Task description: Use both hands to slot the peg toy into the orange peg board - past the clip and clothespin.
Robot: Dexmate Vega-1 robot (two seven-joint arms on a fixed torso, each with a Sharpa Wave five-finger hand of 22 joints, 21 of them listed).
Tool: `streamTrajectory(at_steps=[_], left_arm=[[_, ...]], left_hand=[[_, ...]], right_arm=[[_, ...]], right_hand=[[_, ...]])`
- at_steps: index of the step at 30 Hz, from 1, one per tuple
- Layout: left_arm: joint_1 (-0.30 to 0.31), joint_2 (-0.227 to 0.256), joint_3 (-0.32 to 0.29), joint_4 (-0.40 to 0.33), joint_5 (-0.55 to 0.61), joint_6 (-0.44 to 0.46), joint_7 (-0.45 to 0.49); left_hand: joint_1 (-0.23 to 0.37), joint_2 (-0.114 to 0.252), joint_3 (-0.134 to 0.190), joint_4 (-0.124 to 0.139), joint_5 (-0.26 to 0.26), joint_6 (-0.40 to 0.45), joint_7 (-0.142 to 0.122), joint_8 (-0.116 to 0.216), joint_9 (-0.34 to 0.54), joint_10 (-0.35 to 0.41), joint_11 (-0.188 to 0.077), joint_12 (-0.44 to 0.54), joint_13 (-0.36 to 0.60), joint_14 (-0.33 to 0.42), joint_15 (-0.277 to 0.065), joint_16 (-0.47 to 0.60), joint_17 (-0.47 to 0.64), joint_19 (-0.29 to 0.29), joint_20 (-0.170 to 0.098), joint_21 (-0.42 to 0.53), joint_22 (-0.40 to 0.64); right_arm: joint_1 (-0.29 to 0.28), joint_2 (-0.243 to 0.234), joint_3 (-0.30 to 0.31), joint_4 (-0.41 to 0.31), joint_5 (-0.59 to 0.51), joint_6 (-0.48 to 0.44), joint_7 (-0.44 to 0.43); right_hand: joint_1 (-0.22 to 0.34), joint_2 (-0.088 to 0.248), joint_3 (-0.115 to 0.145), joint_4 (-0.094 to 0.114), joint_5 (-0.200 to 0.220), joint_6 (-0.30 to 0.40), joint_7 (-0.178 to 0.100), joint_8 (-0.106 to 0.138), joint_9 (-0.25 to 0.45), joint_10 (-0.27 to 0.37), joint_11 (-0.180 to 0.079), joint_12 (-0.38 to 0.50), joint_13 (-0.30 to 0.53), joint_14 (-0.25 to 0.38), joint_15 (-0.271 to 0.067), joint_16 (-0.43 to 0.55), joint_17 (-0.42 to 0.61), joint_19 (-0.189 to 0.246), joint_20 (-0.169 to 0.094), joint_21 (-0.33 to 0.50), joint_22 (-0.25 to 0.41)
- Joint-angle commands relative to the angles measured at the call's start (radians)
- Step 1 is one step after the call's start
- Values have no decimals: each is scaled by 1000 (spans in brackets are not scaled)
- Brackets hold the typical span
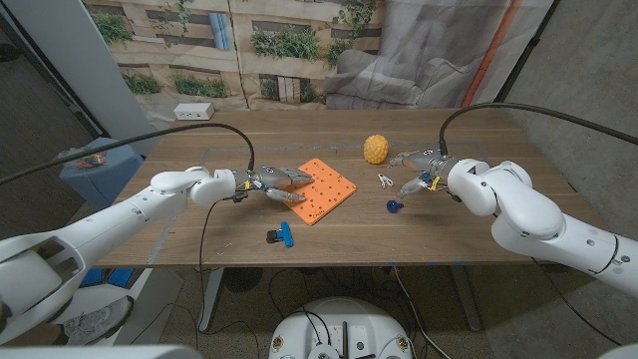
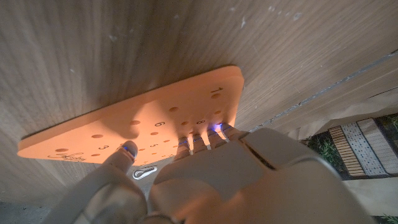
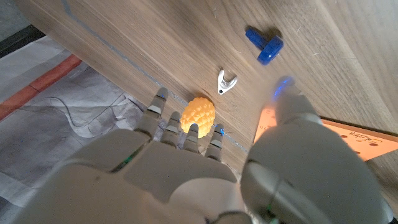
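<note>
Clothespin (image 1: 281, 235), blue and dark, lies nearest the table's (image 1: 199, 234) front edge, a little left of the middle. Beyond it sits the orange peg board (image 1: 323, 189), turned at an angle. The left hand (image 1: 271, 184) is at the board's left edge; in the left wrist view its fingertips (image 2: 200, 140) press on the board (image 2: 143, 124) near the numbered holes, with the thumb on the surface too, so it rests on the board rather than gripping anything. The blue peg toy (image 1: 395, 206) lies on the wood just right of the board, apart from it. The right hand (image 1: 421, 170) hovers near the peg, fingers spread and holding nothing; the right wrist view shows the peg (image 3: 264, 45) lying well apart from those fingers (image 3: 158, 107). A small white clip (image 1: 384, 180) lies between the board and the right hand. Farther back stands a bumpy yellow ball (image 1: 375, 149).
</note>
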Motion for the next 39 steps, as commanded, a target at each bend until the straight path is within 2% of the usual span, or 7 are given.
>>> streamTrajectory(at_steps=[1, 5, 12, 22, 23, 30, 39], left_arm=[[12, 6, -3, -22, -6, 24, -19], [16, 13, -6, -32, -8, 28, -26], [18, 14, -9, -36, -6, 27, -27], [13, 10, -5, -32, 0, 21, -30], [12, 10, -5, -34, 2, 21, -32], [16, 13, -7, -40, -6, 26, -43], [14, 11, -6, -40, -3, 21, -47]], left_hand=[[12, 82, 8, 0, 5, 20, 4, 7, 6, 13, 0, 6, 3, 5, -56, 3, 4, 8, -158, -1, 5], [13, 82, 9, 0, 5, 24, 5, 7, 6, 18, 1, 8, 3, 6, -57, 3, 4, 10, -159, -1, 5], [13, 82, 12, -2, 5, 26, 5, 7, 6, 19, 0, 7, 3, 7, -58, 2, 3, 14, -158, 0, 5], [15, 81, 16, -5, 4, 30, 4, 7, 6, 20, 1, 6, 3, 8, -58, 1, 3, 15, -158, -1, 5], [15, 81, 16, -5, 4, 30, 4, 7, 6, 21, 0, 6, 3, 8, -60, 1, 3, 16, -158, -1, 5], [16, 82, 19, -7, 4, 32, 5, 6, 6, 21, 0, 5, 3, 9, -59, 1, 3, 17, -157, -1, 5], [16, 81, 21, -8, 3, 33, 5, 6, 6, 21, -3, 4, 3, 9, -59, 0, 3, 18, -158, -2, 5]], right_arm=[[-11, 45, 12, 13, -85, 67, 88], [-30, 55, 24, 18, -91, 88, 76], [-55, 88, 16, 24, -191, 92, 87], [-75, 129, 19, 62, -242, 127, 101], [-78, 133, 21, 65, -240, 129, 102], [-81, 156, 12, 88, -296, 147, 133], [-87, 170, 13, 119, -330, 189, 128]], right_hand=[[16, -1, -1, 5, -3, -7, -1, 9, 6, -18, 8, -4, 6, 3, 21, 2, 3, -7, 7, -4, 2], [18, -3, -4, 7, -2, -5, 5, 17, 11, -34, 15, -4, 9, -16, 36, -4, 3, -12, 7, -5, 2], [32, -3, -5, 5, 1, 26, 0, 42, 21, -46, 38, 1, 12, -34, 55, -9, 3, -15, 5, -3, 3], [42, -2, -6, 5, 3, 35, 5, 54, 28, -42, 39, 8, 14, -24, 36, -2, 3, -4, 2, 2, 3], [43, -3, -7, 6, 3, 41, 5, 60, 30, -30, 32, 13, 15, -16, 35, 2, 3, 2, 0, 4, 3], [42, -4, -12, 10, 2, 67, 8, 80, 37, -20, 30, 18, 16, -8, 28, 6, 5, 23, -4, 10, 3], [42, 4, -15, 14, 5, 100, -8, 106, 46, -12, 21, 22, 18, 1, 13, 13, 8, 37, -14, 10, 3]])
